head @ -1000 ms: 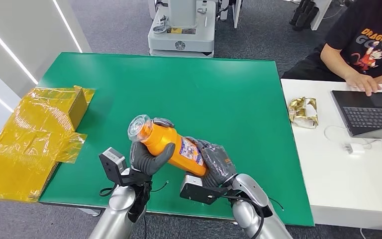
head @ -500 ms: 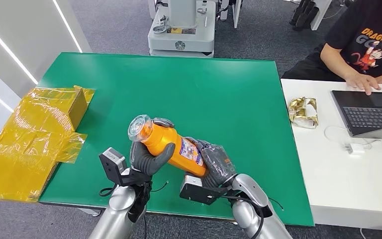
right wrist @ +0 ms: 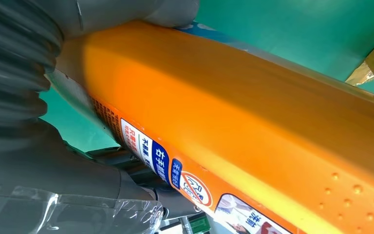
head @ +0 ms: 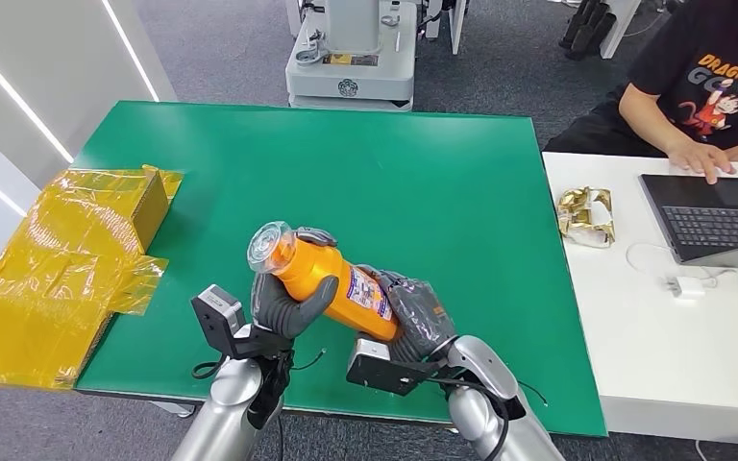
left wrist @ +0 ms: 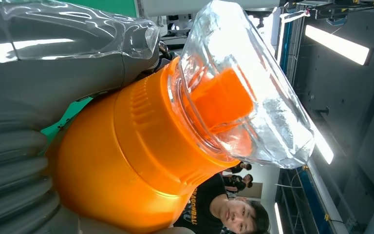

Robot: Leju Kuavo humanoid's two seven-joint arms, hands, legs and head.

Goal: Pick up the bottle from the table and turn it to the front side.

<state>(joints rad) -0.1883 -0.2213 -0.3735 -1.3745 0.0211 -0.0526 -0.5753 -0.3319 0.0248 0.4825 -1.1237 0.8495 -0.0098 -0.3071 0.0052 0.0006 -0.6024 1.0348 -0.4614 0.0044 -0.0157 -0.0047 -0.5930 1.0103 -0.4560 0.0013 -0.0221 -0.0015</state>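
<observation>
Two hands hold the bottle (head: 332, 280) above the near edge of the green bench (head: 365, 173), so you have nothing left to pick up; what remains, as I judge it, is the turn. Your left hand (head: 283, 305) is clasped round the neck end, just under the clear cap (head: 271, 245). Your right hand (head: 413, 317) is wrapped round the base end. The bottle lies tilted, its long axis running from the cap, up and toward the yellow wrapping (head: 58, 269), down to the base on the side toward the white desk (head: 663, 317).

That axis is what the coming move turns on. The label (head: 370, 294) sits on the flank just beside your right hand, and the right wrist view shows the label (right wrist: 175, 170) with its print on that flank, next to a plain orange face. You will likely need to roll the bottle about its length, one hand loosening while the other carries it. Neither hand is nearer; both are on it. Watch the smooth body for slipping as you regrip.
</observation>
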